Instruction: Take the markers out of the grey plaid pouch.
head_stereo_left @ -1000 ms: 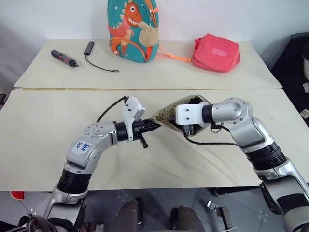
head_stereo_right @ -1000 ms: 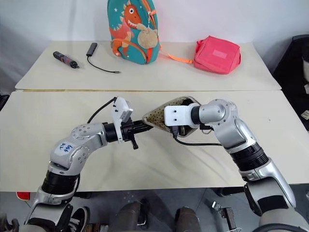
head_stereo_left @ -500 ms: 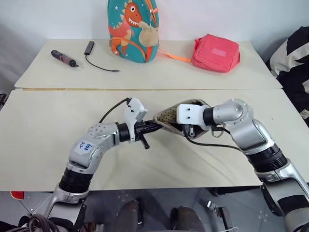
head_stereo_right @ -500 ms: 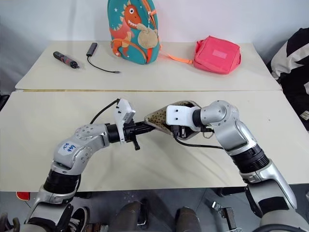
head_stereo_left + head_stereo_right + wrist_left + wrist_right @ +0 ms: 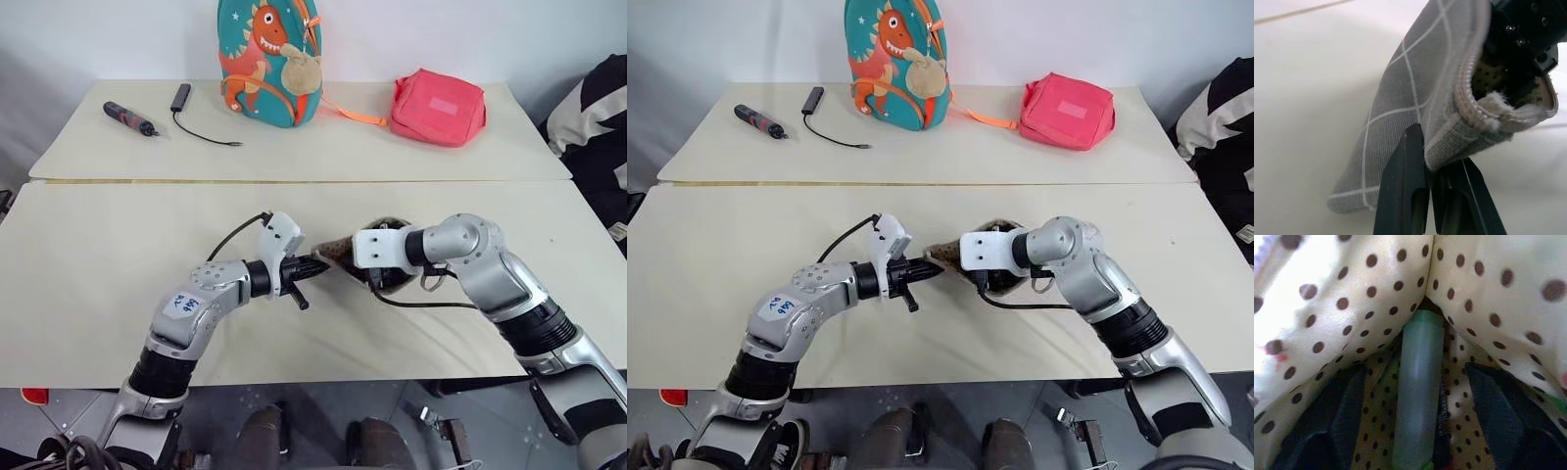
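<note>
Grey plaid fabric is what the left claw (image 5: 1427, 196) is biting on: both black fingers pressed together on the lower lip of the grey plaid pouch (image 5: 1415, 98), right by the zipper edge, holding its mouth up off the tabletop (image 5: 98, 264). From the head, that pouch sits dead centre between the two arms, with the left claw at its nine o'clock and the right claw (image 5: 1410, 431) going in from three o'clock. And look inside: the right claw's fingers (image 5: 1503, 416) stand well apart, one on each side of a pale, slim stick (image 5: 1418, 391) lying along the dotted beige lining, touching nothing firmly as far as I can tell. That stick is probably one of the markers, though its colour reads pale rather than red in here. So the step is the reach-in, with nothing pulled out yet. Next move, I'd say: ease in a touch deeper, pinch the barrel, then draw back through the mouth while the left side keeps it open. Out at twelve o'clock, across the seam, stand the dinosaur backpack (image 5: 271, 61) and the pink-red bag (image 5: 438, 106).
</note>
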Robot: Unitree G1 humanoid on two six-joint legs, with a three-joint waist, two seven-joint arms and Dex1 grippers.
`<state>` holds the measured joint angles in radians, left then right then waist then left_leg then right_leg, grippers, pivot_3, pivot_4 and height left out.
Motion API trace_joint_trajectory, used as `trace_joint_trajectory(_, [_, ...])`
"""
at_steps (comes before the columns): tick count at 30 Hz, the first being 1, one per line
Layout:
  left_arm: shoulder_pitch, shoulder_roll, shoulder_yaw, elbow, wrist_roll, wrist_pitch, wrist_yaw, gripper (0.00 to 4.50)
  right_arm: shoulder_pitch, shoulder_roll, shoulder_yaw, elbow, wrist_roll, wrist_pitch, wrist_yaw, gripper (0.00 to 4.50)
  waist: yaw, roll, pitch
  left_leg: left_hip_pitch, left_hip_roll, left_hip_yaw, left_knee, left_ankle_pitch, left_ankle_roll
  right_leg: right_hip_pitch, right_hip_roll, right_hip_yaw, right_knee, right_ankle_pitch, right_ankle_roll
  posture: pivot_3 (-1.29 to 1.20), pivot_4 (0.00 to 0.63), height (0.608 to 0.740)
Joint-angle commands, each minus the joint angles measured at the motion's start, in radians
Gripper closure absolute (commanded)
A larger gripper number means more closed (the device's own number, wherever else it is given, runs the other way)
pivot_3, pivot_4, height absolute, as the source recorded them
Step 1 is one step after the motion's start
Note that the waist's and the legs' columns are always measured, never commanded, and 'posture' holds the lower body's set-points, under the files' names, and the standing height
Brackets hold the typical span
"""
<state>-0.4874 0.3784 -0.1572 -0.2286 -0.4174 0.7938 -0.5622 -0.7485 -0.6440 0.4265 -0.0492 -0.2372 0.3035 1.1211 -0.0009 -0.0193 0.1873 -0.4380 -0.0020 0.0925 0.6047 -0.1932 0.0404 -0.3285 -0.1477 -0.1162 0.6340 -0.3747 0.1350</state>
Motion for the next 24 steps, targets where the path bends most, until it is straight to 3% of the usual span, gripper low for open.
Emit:
trace_joint_trajectory(1, [-0.008, 0.008, 0.03, -0.037, -0.007, -0.011, -0.006, 4.5, -0.011, 0.002, -0.006, 0.002, -0.014, -0.021, -0.016, 1.16, 0.0, 0.0, 0.0, 0.0, 0.0, 0.0, 0.0, 0.0, 0.0, 0.0, 0.0, 0.0, 0.0, 0.0, 0.0, 0.0, 0.15, 0.74])
trace_joint_trajectory(4, [-0.007, 0.006, 0.03, -0.04, -0.007, -0.009, -0.004, 4.5, -0.009, 0.002, -0.003, 0.009, -0.017, -0.03, -0.023, 1.76, 0.0, 0.0, 0.0, 0.0, 0.0, 0.0, 0.0, 0.0, 0.0, 0.0, 0.0, 0.0, 0.0, 0.0, 0.0, 0.0, 0.15, 0.74])
trace_joint_trajectory(10, [-0.006, 0.001, 0.029, -0.048, -0.007, -0.004, -0.003, 4.5, 0.0, -0.025, 0.015, 0.032, -0.071, -0.09, -0.033, 3.79, 0.0, 0.0, 0.0, 0.0, 0.0, 0.0, 0.0, 0.0, 0.0, 0.0, 0.0, 0.0, 0.0, 0.0, 0.0, 0.0, 0.15, 0.74])
trace_joint_trajectory(16, [-0.009, -0.005, 0.038, -0.041, -0.006, -0.004, 0.005, 4.5, -0.016, -0.02, -0.001, 0.047, -0.085, -0.121, -0.051, 4.05, 0.0, 0.0, 0.0, 0.0, 0.0, 0.0, 0.0, 0.0, 0.0, 0.0, 0.0, 0.0, 0.0, 0.0, 0.0, 0.0, 0.15, 0.74])
trace_joint_trajectory(24, [-0.019, -0.028, 0.036, -0.021, 0.012, -0.019, 0.041, 4.5, -0.086, -0.027, -0.041, -0.036, -0.038, -0.084, -0.001, 4.05, 0.0, 0.0, 0.0, 0.0, 0.0, 0.0, 0.0, 0.0, 0.0, 0.0, 0.0, 0.0, -0.001, 0.0, 0.0, 0.0, 0.15, 0.74])
